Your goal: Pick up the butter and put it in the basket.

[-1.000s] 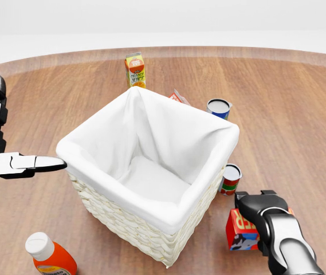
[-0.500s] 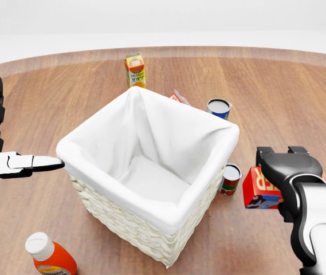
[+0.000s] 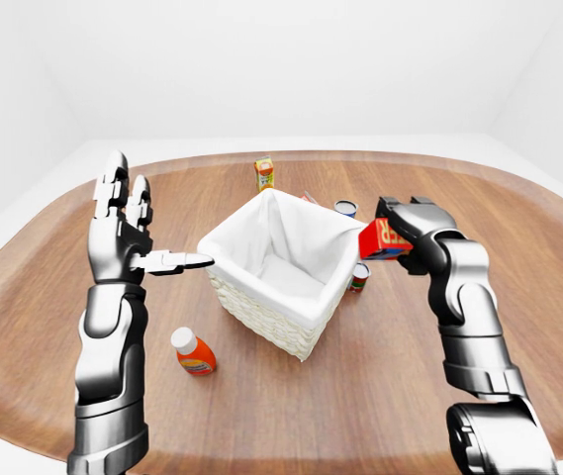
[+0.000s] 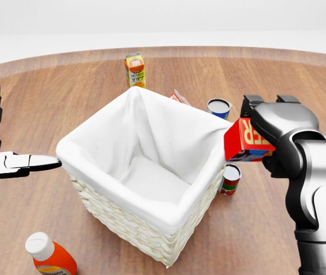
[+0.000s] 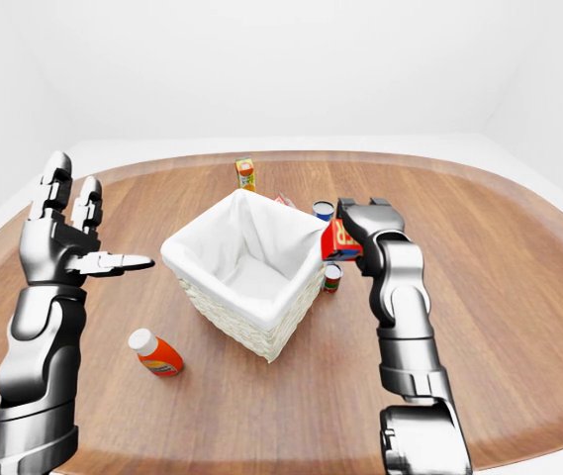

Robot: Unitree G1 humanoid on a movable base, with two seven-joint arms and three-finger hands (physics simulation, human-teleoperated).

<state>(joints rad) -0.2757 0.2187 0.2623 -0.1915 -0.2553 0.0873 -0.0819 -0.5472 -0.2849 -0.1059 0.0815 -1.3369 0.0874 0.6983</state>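
The butter [image 4: 246, 141] is a red box with yellow letters. My right hand [image 4: 268, 127] is shut on it and holds it in the air, just right of the basket's right rim. The basket [image 4: 145, 215] is woven wicker with a white cloth lining [image 4: 151, 143], at the middle of the head view, and nothing shows inside it. My left hand [image 4: 5, 162] is open and empty at the left edge of the head view, fingers spread, thumb pointing toward the basket.
An orange juice carton [image 4: 134, 69] stands above the basket. A blue can [image 4: 218, 107] and a small red carton [image 4: 179, 97] sit at the basket's upper right. A red-and-green can [image 4: 230, 179] stands below the butter. An orange bottle [image 4: 49, 255] lies at lower left.
My right hand has lifted the butter from low at the right up and leftward to the basket's right rim. The left hand has barely moved.
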